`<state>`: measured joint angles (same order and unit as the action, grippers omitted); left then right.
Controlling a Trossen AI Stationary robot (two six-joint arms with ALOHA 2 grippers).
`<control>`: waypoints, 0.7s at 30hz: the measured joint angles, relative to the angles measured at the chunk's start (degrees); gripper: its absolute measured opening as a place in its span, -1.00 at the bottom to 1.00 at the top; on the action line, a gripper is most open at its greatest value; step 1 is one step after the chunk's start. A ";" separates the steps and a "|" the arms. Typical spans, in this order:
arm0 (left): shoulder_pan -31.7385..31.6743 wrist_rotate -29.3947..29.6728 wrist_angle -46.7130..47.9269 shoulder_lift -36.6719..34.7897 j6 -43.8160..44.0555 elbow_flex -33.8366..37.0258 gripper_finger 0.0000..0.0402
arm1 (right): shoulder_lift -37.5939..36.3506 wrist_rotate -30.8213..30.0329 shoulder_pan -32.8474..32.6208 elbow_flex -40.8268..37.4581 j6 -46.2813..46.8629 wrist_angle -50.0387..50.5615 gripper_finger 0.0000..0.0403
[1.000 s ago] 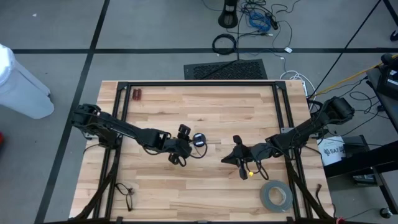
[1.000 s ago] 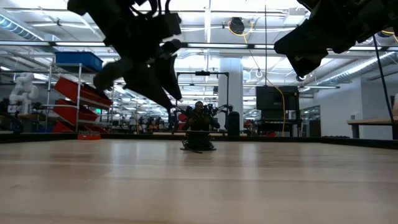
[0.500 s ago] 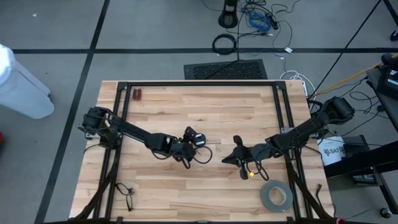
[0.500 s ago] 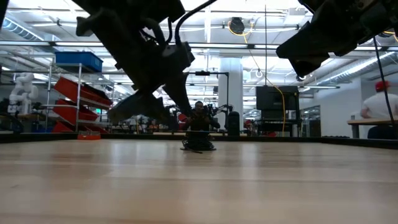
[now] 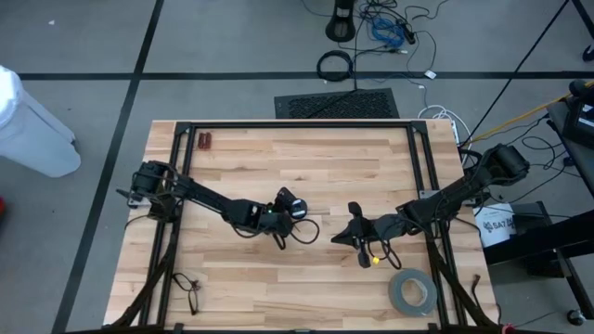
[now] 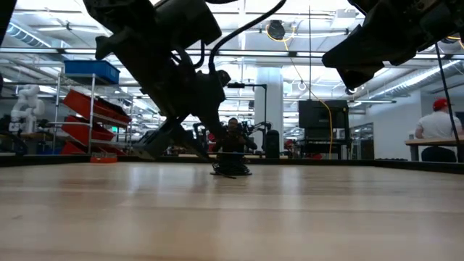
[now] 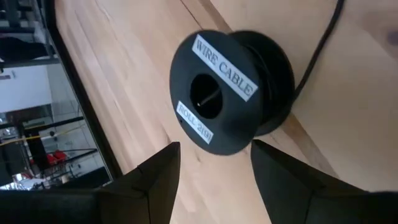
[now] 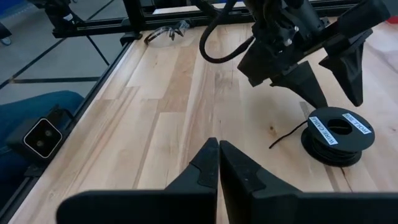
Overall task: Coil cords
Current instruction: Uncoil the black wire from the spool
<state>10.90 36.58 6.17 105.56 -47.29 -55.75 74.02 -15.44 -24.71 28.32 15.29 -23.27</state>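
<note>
**Left pincer poised over the cord spool**

The cord (image 8: 337, 136) sits wound on a small black spool near the middle of the tabletop (image 5: 306, 167), one loose strand trailing off it across the wood. The left pincer (image 8: 328, 84) hangs just above the spool, its fingers (image 7: 155, 180) spread apart and grasping nothing; in its wrist view the spool's labelled face lies just beyond the gap between them. The right pincer (image 5: 357, 239) waits beside the spool, on the side toward the grey tape roll (image 5: 411, 292), fingers pressed together and empty.

The step in hand looks like seating the left pincer on the spool. Done well, the fingers would straddle the flanges squarely, come down without nudging the spool along the wood, and close without pinching the loose strand, which should stay free for winding.

How much cord is off the spool is hard to judge: the strand runs out of the left wrist view, and from above the arm covers much of the spool. From tabletop level the spool is only a dark lump behind the arm. Whether the fingertips already touch it cannot be told.
</note>
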 joint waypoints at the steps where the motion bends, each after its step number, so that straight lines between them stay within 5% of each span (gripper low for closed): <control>1: 0.00 -0.02 -0.27 0.00 0.00 0.00 0.01 | 0.00 0.00 0.00 0.00 0.00 0.02 -1.00; 12: 0.00 -3.48 -1.61 0.02 0.28 0.00 -0.02 | 0.00 0.00 0.00 0.00 -0.79 0.17 -1.00; 21: 0.00 -3.52 -1.81 0.02 0.31 0.00 -0.42 | 0.00 0.00 0.00 0.00 -1.03 0.24 -1.00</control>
<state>10.90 33.06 4.36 105.58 -46.98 -55.75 74.02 -15.44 -24.71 28.32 14.26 -23.02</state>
